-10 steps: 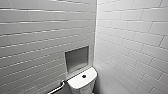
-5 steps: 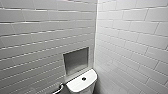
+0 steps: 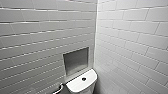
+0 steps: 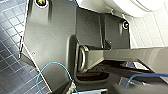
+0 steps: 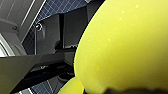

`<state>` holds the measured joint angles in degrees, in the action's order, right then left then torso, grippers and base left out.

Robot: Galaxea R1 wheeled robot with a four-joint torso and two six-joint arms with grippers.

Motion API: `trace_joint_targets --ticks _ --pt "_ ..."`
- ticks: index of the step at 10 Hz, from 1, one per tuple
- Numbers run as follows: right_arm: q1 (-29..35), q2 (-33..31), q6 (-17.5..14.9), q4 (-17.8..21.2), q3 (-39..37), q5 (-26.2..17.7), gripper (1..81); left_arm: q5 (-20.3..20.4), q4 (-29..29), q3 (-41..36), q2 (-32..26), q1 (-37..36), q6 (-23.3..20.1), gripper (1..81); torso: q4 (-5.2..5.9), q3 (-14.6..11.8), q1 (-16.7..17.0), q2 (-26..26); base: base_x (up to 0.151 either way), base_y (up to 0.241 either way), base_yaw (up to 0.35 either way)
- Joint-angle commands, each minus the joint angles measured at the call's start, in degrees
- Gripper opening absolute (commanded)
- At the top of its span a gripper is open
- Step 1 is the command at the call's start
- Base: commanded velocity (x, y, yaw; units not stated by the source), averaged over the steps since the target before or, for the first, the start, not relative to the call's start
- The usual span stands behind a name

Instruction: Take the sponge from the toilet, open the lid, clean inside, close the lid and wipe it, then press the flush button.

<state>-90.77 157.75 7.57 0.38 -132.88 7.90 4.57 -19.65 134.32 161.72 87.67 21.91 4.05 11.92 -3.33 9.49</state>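
Sponge [image 5: 125, 45], bright yellow, bulges right up against the right wrist camera with the blue floor tiles well behind it. It is off the toilet [image 3: 75, 86], and the right gripper [image 5: 110, 87] looks clamped on it, the sponge squeezed between the fingers. Pickup seems done, so opening the lid appears to be the step in hand. That would call for a hold on the lid's free edge. The flush button [image 3: 83, 79] sits untouched on the tank top, well apart from the fingers.
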Motion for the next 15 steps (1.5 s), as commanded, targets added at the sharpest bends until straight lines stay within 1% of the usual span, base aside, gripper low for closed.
trace_joint_targets --ticks 1,3,5,6,8,9,11,12,14,15 --pt "1.8 -2.0 0.3 0.2 2.5 -3.1 1.0 -2.5 -0.5 -2.5 -1.7 -2.5 -0.1 81.1 0.00 0.0 0.0 0.0 0.000 0.000 0.000" --pt "2.4 -5.0 0.3 0.3 7.5 -3.0 1.0 -2.6 -0.4 -6.6 -4.8 -4.0 0.0 81.1 0.00 0.0 0.0 0.0 0.000 0.000 0.000" --pt "3.4 -9.6 0.4 0.5 14.4 -2.7 1.0 -3.5 -0.2 -14.1 -9.7 -6.6 0.1 81.1 0.00 0.0 0.0 0.0 0.000 0.000 0.000" --pt "4.0 -10.8 0.8 0.6 16.3 -2.7 1.0 -4.0 -0.1 -17.9 -11.9 -8.3 0.2 81.1 0.00 0.0 0.0 0.0 0.000 0.000 0.000" --pt "4.9 -12.0 0.9 0.8 17.2 -2.7 1.0 -8.9 0.3 -25.3 -16.3 -12.7 0.2 81.1 0.00 4.2 0.0 0.0 0.000 0.000 0.000" --pt "5.3 -12.2 1.0 0.8 17.6 -2.7 1.0 -10.2 0.4 -29.8 -19.5 -15.4 0.4 81.1 0.00 5.7 0.0 0.0 0.000 0.000 0.000" --pt "5.6 -12.5 1.0 0.9 17.8 -2.7 1.0 -10.3 2.3 -36.2 -24.0 -20.2 0.9 81.1 0.00 8.9 0.0 0.0 0.000 0.000 0.000" --pt "5.6 -12.5 1.0 0.9 17.8 -2.6 1.0 -11.1 4.1 -41.0 -27.3 -23.3 0.9 81.1 0.00 10.6 0.0 0.0 0.000 0.000 0.000" --pt "5.6 -12.7 1.0 0.9 17.9 -2.6 1.0 -15.5 6.3 -46.3 -29.8 -28.4 0.9 81.1 0.00 9.8 0.0 -0.1 0.000 0.000 0.000" --pt "5.6 -12.7 1.0 0.9 18.0 -2.6 1.0 -16.3 7.3 -47.7 -30.2 -31.2 0.9 81.1 0.00 10.5 -0.1 -0.1 0.000 0.000 0.000"
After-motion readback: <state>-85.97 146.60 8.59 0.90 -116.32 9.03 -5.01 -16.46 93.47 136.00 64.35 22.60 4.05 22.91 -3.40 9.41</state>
